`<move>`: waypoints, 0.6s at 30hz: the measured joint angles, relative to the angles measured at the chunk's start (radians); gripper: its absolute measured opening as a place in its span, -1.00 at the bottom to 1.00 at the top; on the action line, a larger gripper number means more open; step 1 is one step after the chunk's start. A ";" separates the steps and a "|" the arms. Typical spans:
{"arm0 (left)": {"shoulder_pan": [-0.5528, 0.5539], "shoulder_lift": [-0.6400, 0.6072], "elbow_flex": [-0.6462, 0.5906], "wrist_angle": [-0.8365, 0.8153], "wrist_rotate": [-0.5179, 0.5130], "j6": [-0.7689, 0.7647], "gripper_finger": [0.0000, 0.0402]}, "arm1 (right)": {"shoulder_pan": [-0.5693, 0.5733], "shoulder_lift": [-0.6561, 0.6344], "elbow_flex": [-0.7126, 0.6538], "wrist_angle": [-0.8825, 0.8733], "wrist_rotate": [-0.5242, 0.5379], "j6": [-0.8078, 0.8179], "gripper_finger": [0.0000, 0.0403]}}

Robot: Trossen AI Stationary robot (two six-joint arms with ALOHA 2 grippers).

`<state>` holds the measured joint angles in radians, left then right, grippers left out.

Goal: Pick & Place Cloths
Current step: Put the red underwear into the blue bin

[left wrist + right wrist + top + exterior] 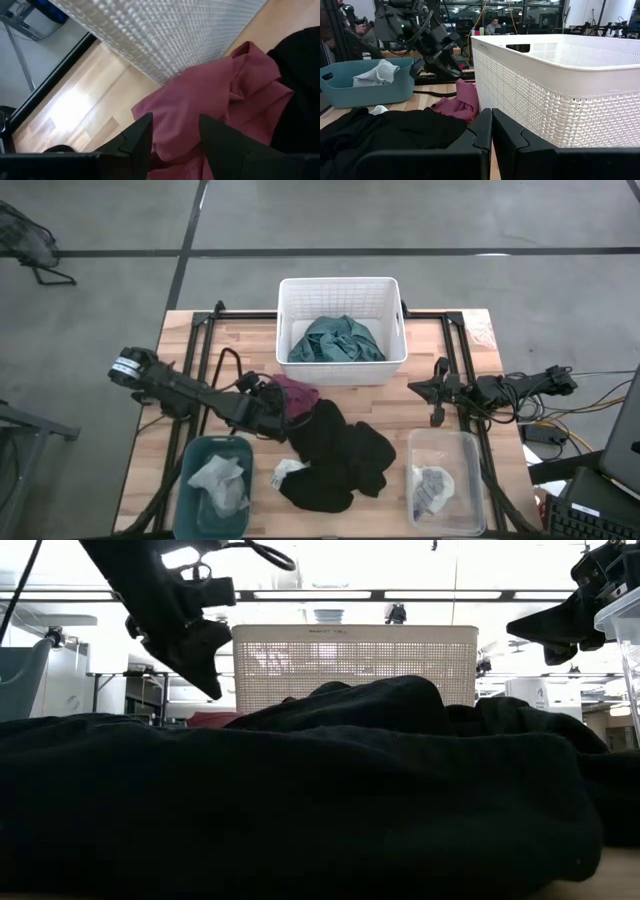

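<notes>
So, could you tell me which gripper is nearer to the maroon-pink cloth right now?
The left. The left gripper hovers right over the maroon-pink cloth, fingers open. The right gripper, shut, waits past the white basket's far corner.

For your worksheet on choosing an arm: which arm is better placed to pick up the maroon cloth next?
The left. Its open left gripper hangs right above the maroon cloth beside the white basket. The right gripper, fingers shut, waits across the table by the clear bin.
</notes>
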<state>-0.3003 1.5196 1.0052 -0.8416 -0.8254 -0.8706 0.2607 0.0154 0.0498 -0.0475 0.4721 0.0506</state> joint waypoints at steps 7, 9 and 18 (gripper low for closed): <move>0.053 0.000 -0.047 0.028 0.078 0.051 -0.12 | 0.000 0.000 0.000 0.000 0.000 -0.001 -0.96; 0.059 0.000 -0.068 0.050 0.101 0.062 -0.09 | 0.000 0.000 0.000 0.000 0.000 0.000 -0.96; 0.060 0.000 -0.112 0.134 0.107 0.136 -0.05 | 0.000 0.000 0.000 0.000 0.000 0.000 -0.96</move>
<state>-0.2398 1.5196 0.8932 -0.7079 -0.7184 -0.7347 0.2611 0.0154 0.0498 -0.0471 0.4721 0.0509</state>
